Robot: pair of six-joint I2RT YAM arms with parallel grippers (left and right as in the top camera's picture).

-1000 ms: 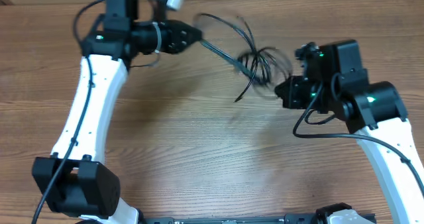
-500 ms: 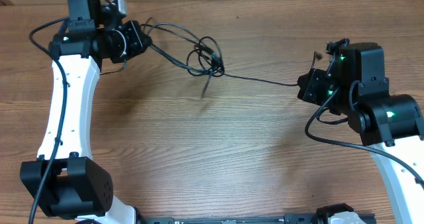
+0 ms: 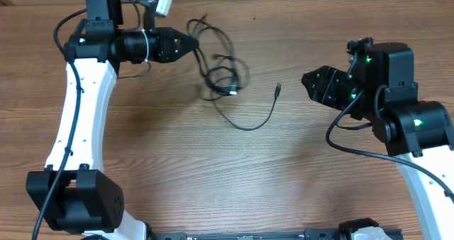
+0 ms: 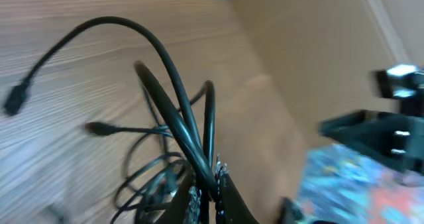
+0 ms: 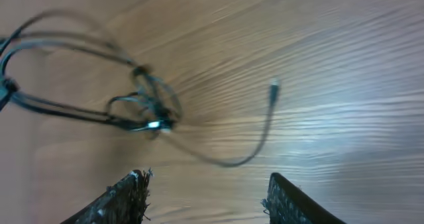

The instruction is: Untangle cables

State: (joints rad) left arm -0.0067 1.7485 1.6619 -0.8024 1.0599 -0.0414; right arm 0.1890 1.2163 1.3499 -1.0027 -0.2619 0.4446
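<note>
Cables (image 3: pixel 223 73) in one knotted bunch on the wooden surface (image 3: pixel 213 169), up just left of centre. How many, Ray?

Ray: Can't split the loops to count them. One loose strand trails right, ending in a plug (image 3: pixel 278 89).

Lee: And the two hands?

Ray: Left hand (image 3: pixel 194 42) has its fingers pressed together, pinching strands of the bunch. Right hand (image 3: pixel 308 80) is spread wide with nothing between, near that plug but apart from it.

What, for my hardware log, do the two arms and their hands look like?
The left arm and right arm have white links, black joint housings and black wires alongside, with small green lights. The left hand and right hand are black and tapered.
</note>
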